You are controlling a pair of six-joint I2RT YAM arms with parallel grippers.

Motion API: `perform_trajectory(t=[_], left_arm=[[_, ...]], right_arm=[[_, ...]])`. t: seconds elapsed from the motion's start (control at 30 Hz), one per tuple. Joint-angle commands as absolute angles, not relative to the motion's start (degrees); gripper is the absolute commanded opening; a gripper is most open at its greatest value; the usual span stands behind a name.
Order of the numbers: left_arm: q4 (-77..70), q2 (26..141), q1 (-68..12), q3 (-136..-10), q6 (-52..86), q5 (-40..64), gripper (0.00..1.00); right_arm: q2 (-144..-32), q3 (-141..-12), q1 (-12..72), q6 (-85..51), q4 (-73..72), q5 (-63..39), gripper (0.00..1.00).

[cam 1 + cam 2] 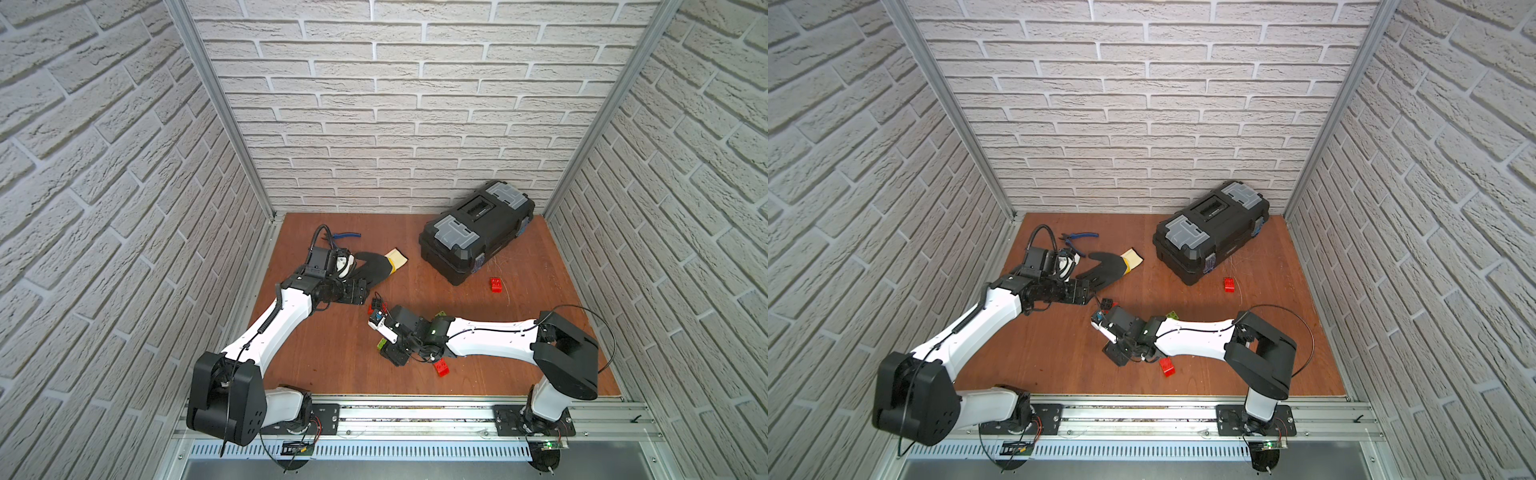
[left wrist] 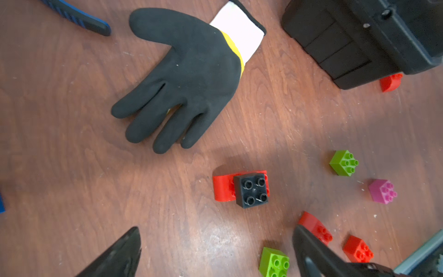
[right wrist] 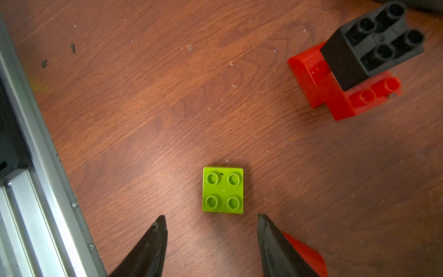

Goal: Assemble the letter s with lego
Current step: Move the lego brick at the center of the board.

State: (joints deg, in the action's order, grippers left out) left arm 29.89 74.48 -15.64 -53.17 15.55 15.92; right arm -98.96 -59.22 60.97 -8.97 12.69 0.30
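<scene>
A reddish wooden surface [image 1: 332, 357], white brick-patterned walls [image 1: 395, 104]. The right arm [image 1: 486, 336] crosses the frame's lower middle. The right hand [image 3: 211, 216] is spread and empty, just short of a lime green studded brick [image 3: 223, 190]. The left hand [image 2: 216, 228] gapes wide.

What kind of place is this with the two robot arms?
Probably a robot test booth dressed like a workshop: white brick-pattern walls, a brown wooden tabletop, a black plastic toolbox and a black rubber-coated work glove.

White arm links [image 1: 490, 336], black joint housings [image 1: 226, 395], thin black coiled cables [image 1: 270, 316].
</scene>
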Motion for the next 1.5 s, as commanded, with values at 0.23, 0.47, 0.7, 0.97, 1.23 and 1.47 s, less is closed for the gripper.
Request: perform_trajectory(t=[0.23, 0.47, 0.7, 0.97, 1.23, 1.47], left_arm=[[33.6, 70.5, -14.2, -54.7, 13.4, 15.1, 0.98], [31.3, 69.6, -14.0, -52.2, 15.5, 16.3, 0.98], [31.2, 69.9, -14.0, -51.1, 14.5, 16.1, 0.98], [30.6, 70.6, -14.0, -51.5, 14.6, 15.7, 0.98], [31.1, 70.7, -14.0, -51.3, 13.9, 15.4, 0.98], [31.5, 70.4, -14.0, -50.7, 13.4, 15.1, 0.98]], right_arm=[[-98.5, -61.7, 61.3, -6.8, 13.4, -1.2, 0.66], [-98.8, -60.6, 61.3, -8.3, 12.5, 0.0, 0.65], [-101.2, -60.4, 62.0, -8.3, 12.3, 3.2, 0.62], [-104.6, -63.0, 62.4, -7.6, 12.9, 5.3, 0.57], [-106.9, -64.9, 62.5, -6.7, 14.3, 6.0, 0.45], [-106.3, -65.6, 62.5, -4.3, 16.3, 4.3, 0.30]])
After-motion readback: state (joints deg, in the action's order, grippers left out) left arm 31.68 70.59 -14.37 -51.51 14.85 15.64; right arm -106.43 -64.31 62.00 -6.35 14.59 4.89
